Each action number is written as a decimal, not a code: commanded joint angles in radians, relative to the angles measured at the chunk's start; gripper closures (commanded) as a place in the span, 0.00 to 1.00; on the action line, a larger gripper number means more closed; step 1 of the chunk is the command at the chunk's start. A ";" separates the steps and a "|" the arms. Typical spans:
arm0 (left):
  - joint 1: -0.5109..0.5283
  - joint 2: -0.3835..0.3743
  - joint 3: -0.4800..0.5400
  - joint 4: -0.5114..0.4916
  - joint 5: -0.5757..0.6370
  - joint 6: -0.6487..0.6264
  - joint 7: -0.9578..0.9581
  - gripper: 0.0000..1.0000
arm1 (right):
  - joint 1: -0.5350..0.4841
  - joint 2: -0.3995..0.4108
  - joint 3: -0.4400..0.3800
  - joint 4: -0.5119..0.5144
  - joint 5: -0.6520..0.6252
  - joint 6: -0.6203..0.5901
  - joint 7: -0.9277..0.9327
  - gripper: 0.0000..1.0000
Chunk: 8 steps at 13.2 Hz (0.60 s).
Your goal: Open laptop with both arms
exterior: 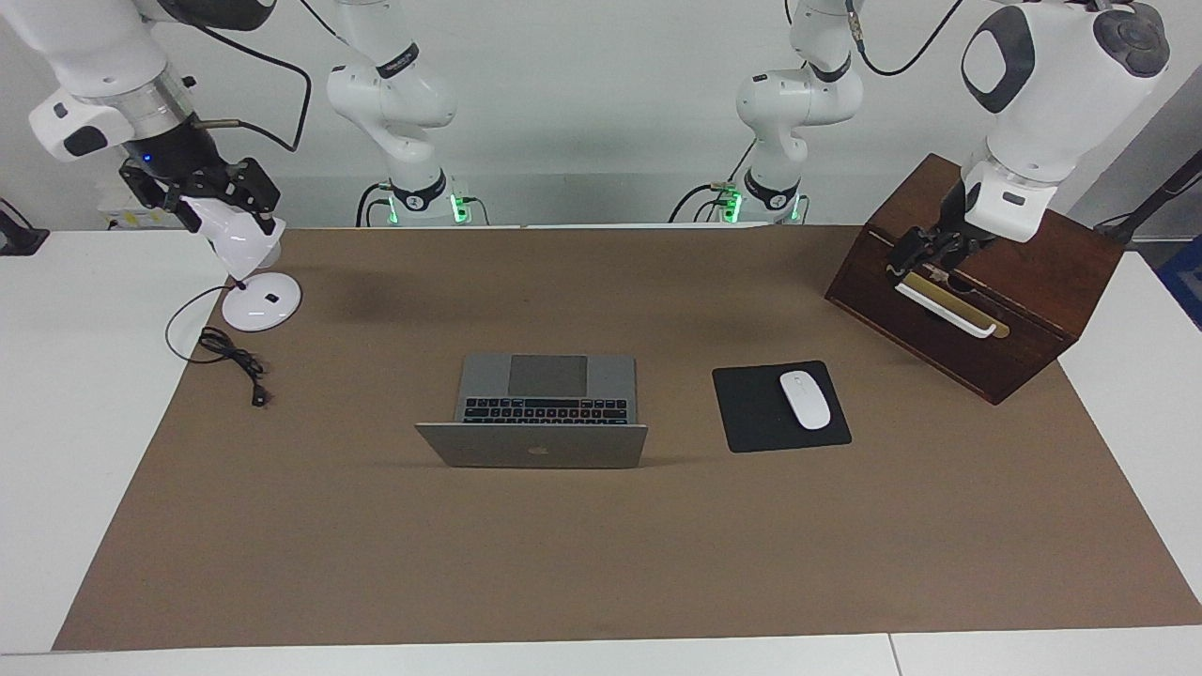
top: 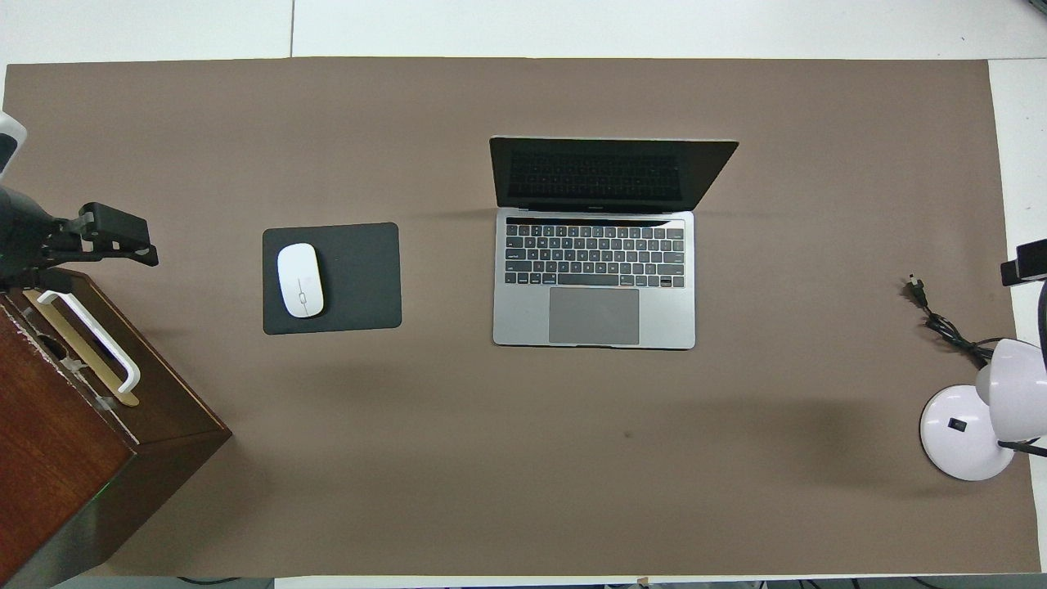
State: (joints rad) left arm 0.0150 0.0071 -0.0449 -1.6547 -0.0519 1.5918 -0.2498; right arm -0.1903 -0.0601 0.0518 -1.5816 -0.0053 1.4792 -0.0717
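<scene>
Already the laptop (exterior: 535,408) stood open, so you parked both arms away. Left end effector (exterior: 925,255) over the wooden box (exterior: 1024,310) was apart; right end effector (exterior: 202,192) over the lamp (exterior: 255,282) was apart too.

White table (exterior: 84,394), brown mat (exterior: 601,563), pale wall (exterior: 582,94)

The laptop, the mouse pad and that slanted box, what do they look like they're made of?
The laptop: seemingly metal, matte silver-grey shell with an even sheen. The mouse pad: probably fabric or rubber, flat matte black with no reflections. The box: wood, dark reddish-brown with a smooth finish; its white handle looks like plastic.
</scene>
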 commanded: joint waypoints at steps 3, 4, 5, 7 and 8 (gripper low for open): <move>0.003 0.014 -0.018 0.032 0.021 -0.029 0.014 0.00 | -0.026 -0.026 0.020 -0.029 0.018 0.009 0.013 0.00; 0.003 0.016 -0.018 0.042 0.023 -0.038 0.014 0.00 | -0.028 -0.026 0.020 -0.029 0.018 0.009 0.013 0.00; 0.003 0.016 -0.020 0.046 0.026 -0.039 0.015 0.00 | -0.026 -0.026 0.019 -0.029 0.018 0.009 0.013 0.00; 0.005 0.016 -0.026 0.047 0.026 -0.038 0.018 0.00 | -0.026 -0.026 0.019 -0.029 0.018 0.010 0.015 0.00; 0.006 0.016 -0.018 0.043 0.023 -0.026 0.029 0.00 | -0.026 -0.026 0.020 -0.029 0.018 0.010 0.015 0.00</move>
State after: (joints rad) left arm 0.0150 0.0078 -0.0637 -1.6416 -0.0494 1.5872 -0.2460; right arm -0.1904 -0.0602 0.0518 -1.5817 -0.0053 1.4792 -0.0697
